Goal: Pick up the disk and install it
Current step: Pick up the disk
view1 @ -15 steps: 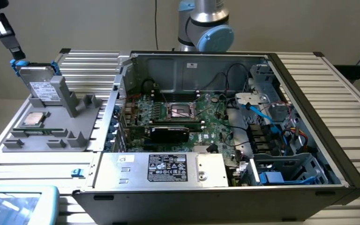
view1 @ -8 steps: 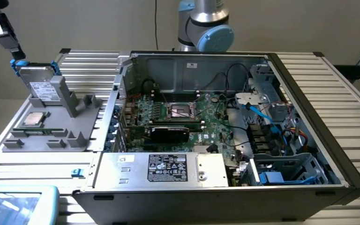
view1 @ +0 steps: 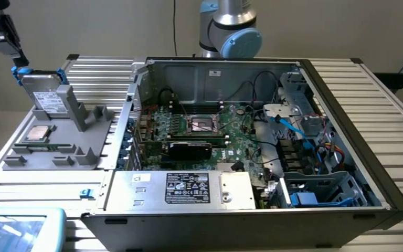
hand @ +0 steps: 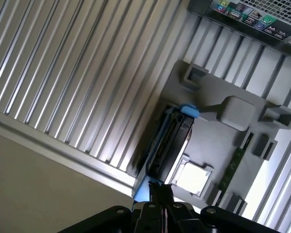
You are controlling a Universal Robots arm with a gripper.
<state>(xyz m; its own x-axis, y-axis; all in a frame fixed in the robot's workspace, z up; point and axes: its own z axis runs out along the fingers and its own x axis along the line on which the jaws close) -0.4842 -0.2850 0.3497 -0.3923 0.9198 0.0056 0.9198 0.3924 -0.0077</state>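
The disk (view1: 49,98) stands on edge in a slot of the grey holder (view1: 82,152) at the exterior view's left, its white label facing out and blue carrier tabs at its upper corners. My gripper (view1: 19,62) hangs just above the disk's top corner, its fingers shut, their tips right at the blue tab. In the wrist view the disk (hand: 173,141) shows edge-on, and the gripper (hand: 158,191) sits shut over the near blue tab (hand: 144,188). I cannot tell whether the tips touch the tab.
A square silver processor chip (view1: 39,133) and a green memory stick (view1: 44,146) lie on the holder. The open computer case (view1: 356,121) stands on the ribbed table, with a drive cage (view1: 320,191) and a silver box (view1: 180,189). The arm's base (view1: 230,31) rises behind.
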